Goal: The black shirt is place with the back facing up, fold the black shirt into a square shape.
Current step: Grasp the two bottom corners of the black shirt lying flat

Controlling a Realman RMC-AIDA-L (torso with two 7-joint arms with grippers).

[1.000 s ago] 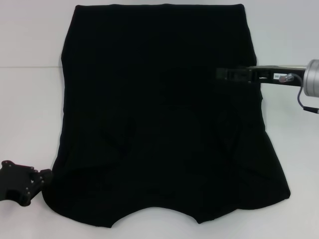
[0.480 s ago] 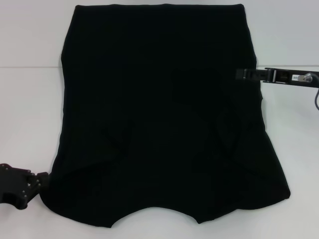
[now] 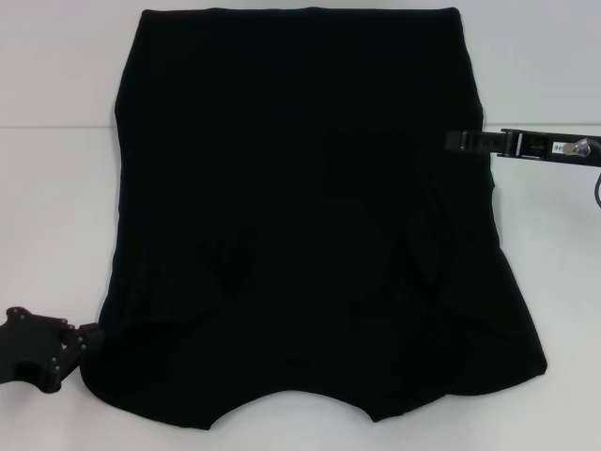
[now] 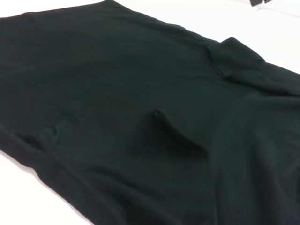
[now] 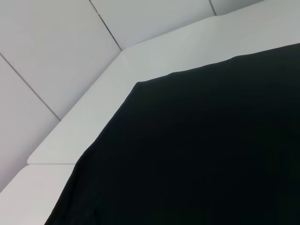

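Note:
The black shirt (image 3: 300, 207) lies spread flat over most of the white table, its plain side up, with small wrinkles in its near half. My left gripper (image 3: 91, 335) sits low at the shirt's near-left corner, touching the cloth edge. My right gripper (image 3: 453, 141) reaches in from the right, its tip over the shirt's right edge about halfway along. The left wrist view looks across the shirt (image 4: 117, 93) with a raised crease in the middle and a folded-over flap farther off. In the right wrist view, the shirt's (image 5: 211, 154) far corner rests on the table.
Bare white table (image 3: 56, 207) shows on the left and right of the shirt. Grey wall panels (image 5: 56, 51) rise behind the table's far edge. A cable (image 3: 595, 193) hangs from the right arm.
The right gripper pulled back to the right, from over the shirt to its right edge, then held still. The left gripper shifted slightly at the near-left corner, and the wrinkles there moved.

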